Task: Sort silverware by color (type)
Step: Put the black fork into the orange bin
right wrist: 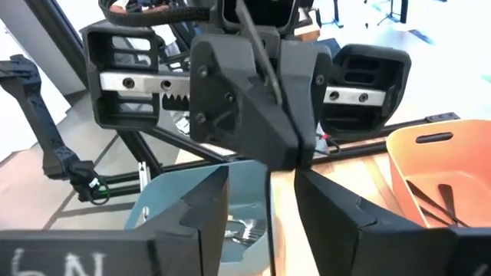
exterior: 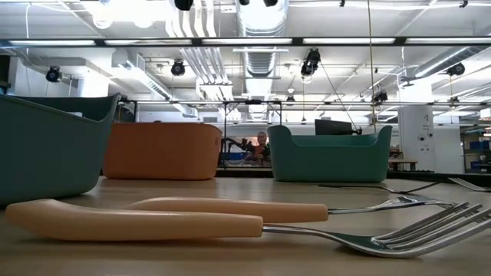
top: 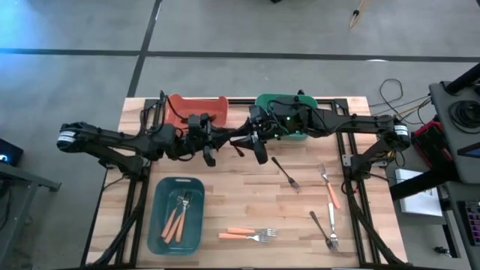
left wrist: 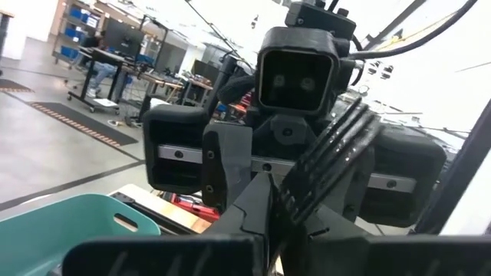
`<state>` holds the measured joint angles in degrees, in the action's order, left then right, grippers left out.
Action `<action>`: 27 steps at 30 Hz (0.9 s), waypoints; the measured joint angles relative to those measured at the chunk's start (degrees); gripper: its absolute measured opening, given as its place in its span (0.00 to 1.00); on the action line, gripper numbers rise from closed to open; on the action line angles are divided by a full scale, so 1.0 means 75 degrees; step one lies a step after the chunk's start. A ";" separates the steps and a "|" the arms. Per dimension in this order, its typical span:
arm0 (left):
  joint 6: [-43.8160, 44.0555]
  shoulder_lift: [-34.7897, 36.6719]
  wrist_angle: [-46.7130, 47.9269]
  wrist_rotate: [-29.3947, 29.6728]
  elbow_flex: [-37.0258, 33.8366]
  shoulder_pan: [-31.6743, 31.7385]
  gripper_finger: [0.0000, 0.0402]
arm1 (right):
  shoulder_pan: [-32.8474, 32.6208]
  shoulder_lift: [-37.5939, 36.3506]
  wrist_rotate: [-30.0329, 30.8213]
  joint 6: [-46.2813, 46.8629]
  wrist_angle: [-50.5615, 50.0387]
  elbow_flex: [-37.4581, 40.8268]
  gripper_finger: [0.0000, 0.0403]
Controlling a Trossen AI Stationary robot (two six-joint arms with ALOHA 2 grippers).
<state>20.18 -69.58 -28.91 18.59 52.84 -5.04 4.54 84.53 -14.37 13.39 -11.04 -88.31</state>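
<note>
Left gripper [top: 212, 147], just right of the orange bin [top: 198, 109], jaws clamped on a black fork [left wrist: 331, 157], tines up. Right gripper [top: 253, 142] meets it, jaws apart around the fork. Orange-handled forks [top: 177, 217] lie in the blue tray [top: 157, 225], below the bin.

You are seeing the black fork [left wrist: 326, 165] only partly; the left gripper's [right wrist: 295, 157] closed fingers are hiding its handle.

Left gripper [right wrist: 285, 157] fingers pinch black fork [right wrist: 257, 54]; orange bin [right wrist: 430, 172] beside.
</note>
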 joint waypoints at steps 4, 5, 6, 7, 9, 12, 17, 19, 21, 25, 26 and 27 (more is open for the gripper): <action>0.0022 0.0032 0.0012 0.0229 -0.0006 0.0000 0.00 | 0.0000 0.0000 0.0000 -0.0008 -0.0362 0.0000 0.36; 0.0040 0.0046 0.0006 0.0248 -0.0006 0.0000 0.00 | 0.0000 0.0000 0.0000 -0.0011 -0.0515 0.0000 0.36; 0.0043 0.0061 0.0003 0.0253 -0.0006 0.0000 0.00 | 0.0000 0.0000 0.0008 -0.0013 -0.0700 -0.0004 0.36; 0.0047 0.0083 0.0021 0.0261 -0.0006 0.0000 0.00 | 0.0000 0.0000 0.0072 -0.0013 -0.0900 -0.0017 0.35; 0.0047 0.0111 0.0040 0.0371 -0.0006 0.0000 0.00 | 0.0006 -0.0015 0.0182 -0.0015 -0.1227 -0.0020 0.35; 0.0056 0.0216 0.0197 0.0500 -0.0006 0.0018 0.00 | 0.0038 -0.0067 0.0349 -0.0015 -0.1643 -0.0023 0.36; 0.0207 0.0539 0.0944 0.1203 -0.0006 0.0104 0.00 | 0.0112 -0.0172 0.0582 -0.0005 -0.2113 -0.0029 0.37; 0.0207 0.0683 0.1230 0.1478 -0.0006 0.0208 0.00 | 0.0117 -0.0213 0.0690 -0.0047 -0.2199 -0.0029 0.37; 0.0207 0.0797 0.1518 0.1603 -0.0006 0.0434 0.00 | 0.0117 -0.0238 0.0720 -0.0056 -0.2208 -0.0032 0.37; 0.0266 0.0925 0.2178 0.1596 -0.0006 0.1088 0.00 | 0.0119 -0.0259 0.0726 -0.0132 -0.2380 -0.0032 0.37; 0.0266 0.0951 0.2368 0.1565 -0.0006 0.1276 0.00 | 0.0122 -0.0259 0.0726 -0.0177 -0.2451 -0.0032 0.37; 0.0265 0.0972 0.2579 0.1505 -0.0006 0.1480 0.00 | 0.0122 -0.0259 0.0728 -0.0222 -0.2539 -0.0032 0.37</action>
<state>22.17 -62.29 -9.57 29.88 52.80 6.06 5.45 82.59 -8.91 11.72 -30.08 -88.55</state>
